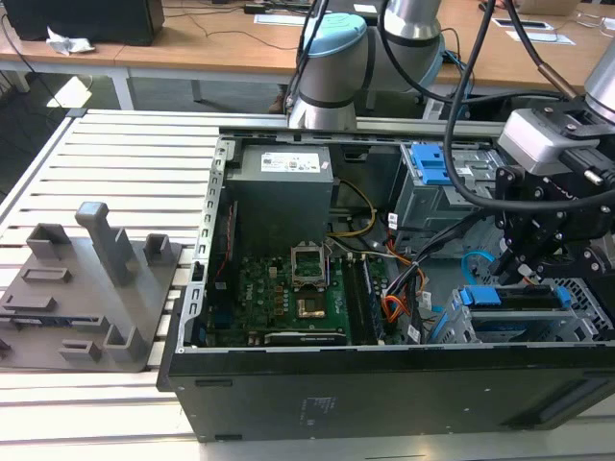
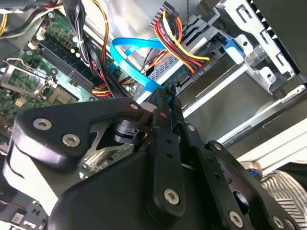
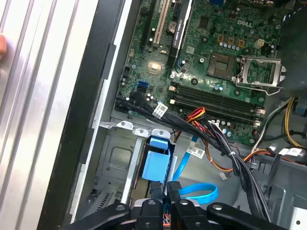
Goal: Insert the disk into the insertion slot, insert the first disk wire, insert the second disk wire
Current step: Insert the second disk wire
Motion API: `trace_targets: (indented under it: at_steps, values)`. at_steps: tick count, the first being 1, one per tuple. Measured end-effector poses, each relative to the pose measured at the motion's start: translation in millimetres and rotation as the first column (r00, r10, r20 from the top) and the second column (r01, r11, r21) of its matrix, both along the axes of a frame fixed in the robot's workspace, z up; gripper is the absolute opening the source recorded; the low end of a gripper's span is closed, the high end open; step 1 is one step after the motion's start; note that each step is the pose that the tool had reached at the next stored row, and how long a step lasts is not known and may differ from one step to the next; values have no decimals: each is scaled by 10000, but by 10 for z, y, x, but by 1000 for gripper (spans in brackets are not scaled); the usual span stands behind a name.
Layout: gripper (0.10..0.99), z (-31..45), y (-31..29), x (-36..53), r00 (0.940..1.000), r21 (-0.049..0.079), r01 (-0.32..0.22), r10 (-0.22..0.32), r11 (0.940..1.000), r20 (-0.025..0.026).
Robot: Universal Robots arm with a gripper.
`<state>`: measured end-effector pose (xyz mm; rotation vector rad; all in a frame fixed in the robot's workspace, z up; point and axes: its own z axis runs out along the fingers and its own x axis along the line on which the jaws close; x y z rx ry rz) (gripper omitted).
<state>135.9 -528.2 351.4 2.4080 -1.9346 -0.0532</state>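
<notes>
Exterior view: black claw gripper (image 1: 519, 272) low over blue-framed silver disk (image 1: 509, 300), seated in grey perforated insertion slot (image 1: 586, 322).

Second wrist view: jaws nearly closed, pinching small dark plug of thin flat light-blue second disk wire (image 2: 132, 60). Probably light, floppy; best held at plug.

First wrist view: wire looping just beside disk.

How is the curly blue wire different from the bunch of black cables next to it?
The second disk wire is thin, flat and light blue; the black cable bundle is thick, round and dark. The blue wire curls in a loop; the black bundle runs long across the case. Both lie inside the computer case, beside the green motherboard.
</notes>
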Motion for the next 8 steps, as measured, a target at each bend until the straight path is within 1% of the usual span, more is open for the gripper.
trace_targets:
  at_steps: [5,6,7,8]
  values:
    - [165,-14,0,0,9977,-59,676,-676,9977,3]
    - [165,-19,0,1,9953,-86,972,-972,9952,5]
    - [165,-28,0,2,9913,-110,1319,-1319,9912,8]
    - [165,-37,0,21,9892,-140,1464,-1464,9891,11]
